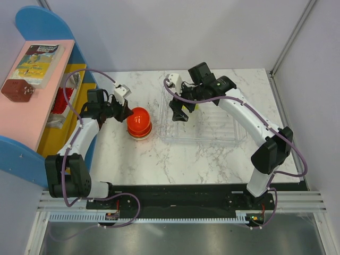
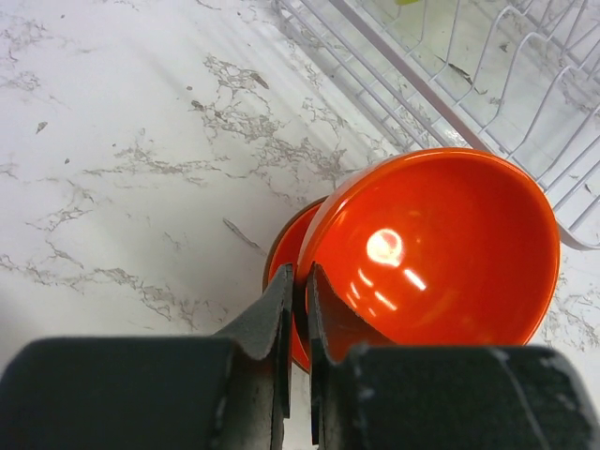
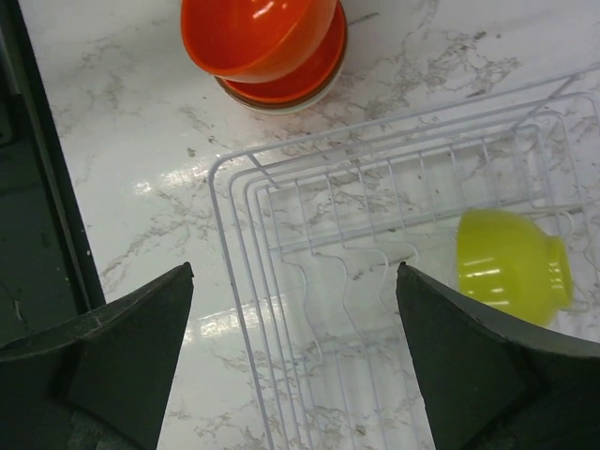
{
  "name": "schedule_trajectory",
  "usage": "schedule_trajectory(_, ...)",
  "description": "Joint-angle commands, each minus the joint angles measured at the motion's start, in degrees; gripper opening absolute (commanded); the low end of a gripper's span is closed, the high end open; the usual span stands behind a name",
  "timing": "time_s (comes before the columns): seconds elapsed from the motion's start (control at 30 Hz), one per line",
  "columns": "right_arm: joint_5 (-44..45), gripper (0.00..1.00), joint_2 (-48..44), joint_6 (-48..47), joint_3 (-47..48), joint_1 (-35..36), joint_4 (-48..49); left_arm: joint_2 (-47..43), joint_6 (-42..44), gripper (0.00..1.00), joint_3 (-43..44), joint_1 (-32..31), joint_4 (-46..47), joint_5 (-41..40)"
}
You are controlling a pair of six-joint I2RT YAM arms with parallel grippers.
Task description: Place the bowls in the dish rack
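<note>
Though stacked, four bowls [image 3: 253, 37]; one rack [image 1: 223, 130].

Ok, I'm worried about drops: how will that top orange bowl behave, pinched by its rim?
The top orange bowl looks glossy, so it may slip in the left gripper. Pinched at one rim edge and tilted, it could swing. Its thin rim suggests light plastic.

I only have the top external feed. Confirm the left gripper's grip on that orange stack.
Observer: Left wrist shows the left gripper pinched shut on the rim of the top orange bowl, which is tilted.
Operator: Report what's under it.
Observer: Right wrist shows another orange bowl, then a pale bowl at the bottom.
Operator: Now count what's loaded.
Observer: One lime green bowl lies in the dish rack.
</note>
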Motion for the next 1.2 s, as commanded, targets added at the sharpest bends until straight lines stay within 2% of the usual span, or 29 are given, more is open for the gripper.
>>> schedule_trajectory(0.0,-12.8,0.97,2.3,5.9,2.2,0.3,3.4,-1.4,-1.3,0.02,1.3,-0.1,0.3,3.2)
schedule_trajectory(0.07,-16.1,0.97,3.1,9.7,1.7,0.3,5.8,-1.7,-1.1,0.02,1.2,-0.1,0.3,4.8)
schedule_trajectory(0.2,-28.3,0.98,5.2,17.7,0.8,0.0,10.6,-3.2,-0.4,0.02,1.0,-0.1,0.2,10.2)
schedule_trajectory(0.33,-34.0,0.98,7.5,24.0,-0.6,-0.1,14.9,-5.0,0.9,0.02,0.3,0.0,0.1,18.5)
schedule_trajectory(0.43,-37.3,0.98,7.7,31.5,-3.4,-0.1,20.8,-6.7,0.9,0.02,0.1,-0.3,1.8,21.1)
schedule_trajectory(0.5,-38.3,0.98,7.3,36.5,-7.2,-0.2,28.4,-8.2,-0.2,0.02,-0.9,-0.6,4.6,20.9)
schedule_trajectory(0.53,-38.4,0.98,6.4,42.0,-8.6,-0.2,31.3,-9.8,-1.4,0.02,-2.0,-0.7,6.3,20.4)
schedule_trajectory(0.57,-38.4,0.98,6.0,44.5,-11.9,-0.3,37.6,-10.7,-2.0,0.02,-2.6,-0.7,8.7,19.9)
schedule_trajectory(0.8,-37.5,0.98,4.3,63.2,-20.2,-1.3,57.5,-13.3,-3.9,0.02,-4.6,-4.3,12.3,18.0)
schedule_trajectory(0.9,-38.9,0.98,4.1,76.7,-24.2,-1.5,72.1,-13.2,-3.5,0.02,-4.8,-5.8,12.2,16.6)
schedule_trajectory(0.93,-39.3,0.98,4.2,80.9,-26.9,-1.7,83.1,-13.2,-3.2,0.02,-4.9,-6.0,12.3,16.4)
schedule_trajectory(0.97,-39.6,0.98,4.3,90.1,-28.2,-1.8,89.2,-13.0,-3.1,0.02,-5.0,-6.5,12.3,16.0)
schedule_trajectory(1.03,-39.3,0.98,4.9,96.0,-30.3,-1.9,100.6,-13.1,-2.8,0.02,-5.1,-6.9,12.3,15.3)
schedule_trajectory(1.17,-39.6,0.98,5.4,95.9,-29.6,-1.7,98.9,-12.8,-2.3,0.02,-5.1,-7.8,12.3,14.1)
